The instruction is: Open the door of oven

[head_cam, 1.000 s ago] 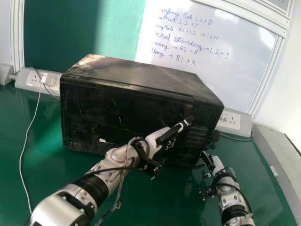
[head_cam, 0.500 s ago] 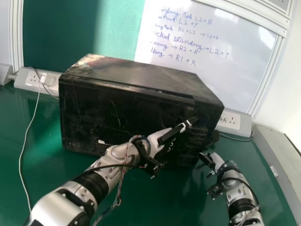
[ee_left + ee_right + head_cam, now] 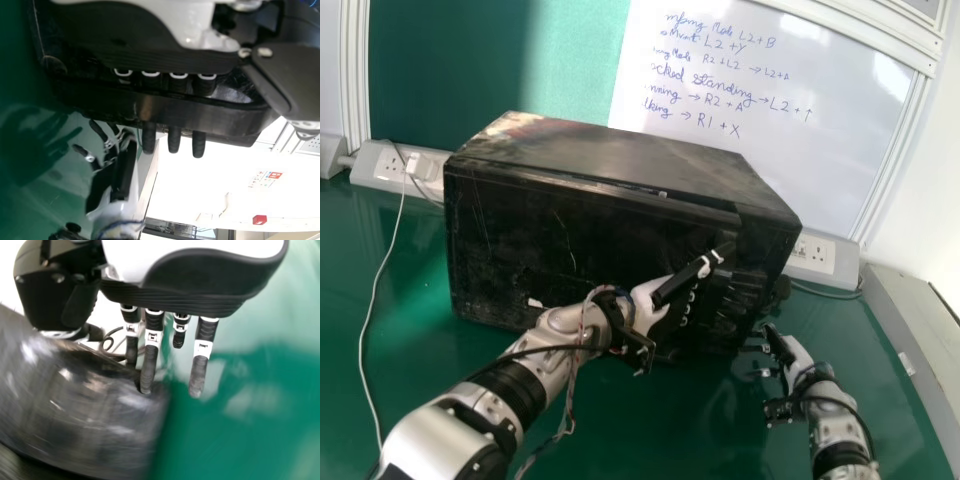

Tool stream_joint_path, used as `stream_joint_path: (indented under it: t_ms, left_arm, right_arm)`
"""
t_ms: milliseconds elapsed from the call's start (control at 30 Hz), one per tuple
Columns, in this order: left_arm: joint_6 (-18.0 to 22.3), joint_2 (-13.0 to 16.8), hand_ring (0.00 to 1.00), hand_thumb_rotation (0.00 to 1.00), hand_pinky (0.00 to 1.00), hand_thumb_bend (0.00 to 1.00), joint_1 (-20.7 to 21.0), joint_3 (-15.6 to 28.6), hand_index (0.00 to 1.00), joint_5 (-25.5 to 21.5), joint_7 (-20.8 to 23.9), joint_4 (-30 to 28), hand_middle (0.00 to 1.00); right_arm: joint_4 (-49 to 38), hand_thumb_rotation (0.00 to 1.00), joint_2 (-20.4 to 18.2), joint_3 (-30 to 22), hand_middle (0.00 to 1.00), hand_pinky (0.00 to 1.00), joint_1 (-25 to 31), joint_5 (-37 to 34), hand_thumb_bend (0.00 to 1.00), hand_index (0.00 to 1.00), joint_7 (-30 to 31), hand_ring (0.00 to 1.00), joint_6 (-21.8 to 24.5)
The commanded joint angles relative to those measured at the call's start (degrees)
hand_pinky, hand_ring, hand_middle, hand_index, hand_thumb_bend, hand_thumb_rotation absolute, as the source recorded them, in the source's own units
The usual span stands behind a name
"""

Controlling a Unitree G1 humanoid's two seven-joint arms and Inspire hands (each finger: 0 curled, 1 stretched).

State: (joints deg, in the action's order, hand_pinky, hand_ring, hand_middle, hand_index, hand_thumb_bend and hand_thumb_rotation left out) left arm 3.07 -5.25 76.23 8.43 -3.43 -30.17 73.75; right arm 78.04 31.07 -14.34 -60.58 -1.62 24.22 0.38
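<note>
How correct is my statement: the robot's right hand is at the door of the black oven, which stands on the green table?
Not fully, the side is wrong: the head view shows the left hand at the door of the black oven, which stands on the green table.

The oven (image 3: 520, 220) is black, streaked with pale scratches — its top perhaps tinged brown, though glare makes that uncertain. Green table (image 3: 390, 370), white board (image 3: 820, 110) with blue writing, white cable (image 3: 382, 275); the left hand (image 3: 648, 310) and right hand (image 3: 798, 352) pair white with black.
</note>
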Motion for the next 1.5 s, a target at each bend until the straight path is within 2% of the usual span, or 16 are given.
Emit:
stream_joint_path:
  t_ms: [0,33,100,167,267,400,533,633,767,900,1000,1100,1233,1300,1367,1467]
  left_arm:
    - [-0.90,-4.50,0.44,0.98,0.34,1.00,1.68,-0.75,0.60,-0.48,-3.82,0.14,0.54]
    - [-0.83,-4.54,0.44,0.99,0.35,1.00,1.61,-0.76,0.59,-0.47,-3.86,0.11,0.53]
    - [-0.59,-4.64,0.42,0.99,0.33,1.00,1.47,-0.67,0.57,-0.59,-3.88,0.02,0.53]
    - [-0.77,-4.68,0.41,0.99,0.31,1.00,1.43,-0.47,0.55,-0.81,-3.82,-0.01,0.51]
    - [-1.17,-4.91,0.37,0.98,0.29,1.00,1.44,-0.07,0.51,-1.19,-3.16,-0.09,0.49]
    - [-1.23,-5.35,0.31,0.95,0.24,1.00,1.41,0.41,0.46,-1.45,-1.51,-0.28,0.43]
    - [-0.16,-5.63,0.25,0.92,0.20,1.00,1.18,0.47,0.40,-1.10,0.04,-0.33,0.35]
    - [0.22,-5.75,0.22,0.92,0.18,1.00,1.12,0.55,0.35,-1.10,0.53,-0.53,0.31]
    - [0.23,-5.65,0.19,0.91,0.16,1.00,0.93,0.90,0.32,-1.38,0.27,-0.42,0.26]
    - [0.00,-5.56,0.15,0.90,0.11,1.00,1.02,0.80,0.31,-0.99,0.60,-0.34,0.23]
    - [0.97,-5.55,0.12,0.91,0.07,1.00,0.82,0.56,0.26,-0.67,0.69,-0.46,0.19]
    - [2.18,-5.65,0.10,0.91,0.06,1.00,0.45,0.39,0.21,-0.35,1.74,-0.68,0.16]
    - [2.69,-6.03,0.08,0.93,0.04,1.00,0.03,0.18,0.16,-0.09,4.25,-1.13,0.13]
    - [2.83,-6.17,0.08,0.93,0.04,1.00,-0.24,0.17,0.15,-0.27,4.93,-1.33,0.12]
    - [3.27,-6.31,0.07,0.94,0.03,1.00,-0.73,0.48,0.14,-0.92,4.81,-1.58,0.12]
    - [3.89,-6.46,0.07,0.94,0.03,1.00,-1.19,0.60,0.14,-1.41,4.58,-2.14,0.12]
  right_arm:
    - [-2.25,0.99,-7.20,-2.95,0.78,0.65,-1.07,-4.49,0.50,0.81,7.43,0.71,-5.58]
    - [-2.84,1.00,-6.08,4.16,0.78,0.67,-1.05,3.26,0.35,0.80,2.92,0.72,-9.54]
    - [-2.74,0.37,-5.82,4.58,0.81,0.77,-1.57,3.42,0.13,0.81,3.86,0.78,-8.94]
    - [-1.87,0.87,-6.70,-2.15,0.79,0.69,-2.21,-3.88,0.32,0.81,6.97,0.74,-2.87]
    - [-2.28,0.98,-6.35,-0.37,0.81,0.69,-2.08,-2.27,0.52,0.85,8.07,0.74,-3.21]
    - [-2.45,1.00,-3.93,13.54,0.84,0.69,-3.33,12.50,0.31,0.87,0.73,0.78,-5.23]
    - [-1.90,0.55,-2.67,28.84,0.71,0.58,-5.27,29.50,0.53,0.73,-11.09,0.67,-5.76]
    - [-1.15,0.57,-3.85,24.08,0.73,0.58,-5.13,25.07,0.55,0.75,-12.62,0.68,-3.28]
    - [-1.41,0.33,-4.05,16.66,0.64,0.43,-4.25,17.10,0.49,0.74,-6.27,0.54,-5.32]
    - [-1.59,0.38,-3.17,18.67,0.76,0.63,-4.25,19.14,0.59,0.79,-5.47,0.71,-6.47]
    - [-1.56,0.48,-2.56,25.57,0.75,0.62,-4.23,26.70,0.61,0.77,-11.93,0.70,-8.70]
    - [-1.14,0.54,-2.69,26.16,0.70,0.52,-5.11,27.01,0.54,0.76,-9.83,0.63,-8.45]
    - [-0.24,0.25,-4.73,17.75,0.47,0.25,-5.76,18.94,0.59,0.77,-12.28,0.34,0.93]
    - [-0.42,0.19,-5.06,16.62,0.47,0.21,-5.70,18.05,0.65,0.83,-14.58,0.29,2.47]
    - [-0.62,0.05,-5.24,15.03,0.48,0.22,-5.59,16.62,0.59,0.86,-14.78,0.31,3.04]
    - [-0.85,0.00,-5.07,13.19,0.47,0.14,-5.42,15.03,0.56,0.86,-14.41,0.21,2.87]
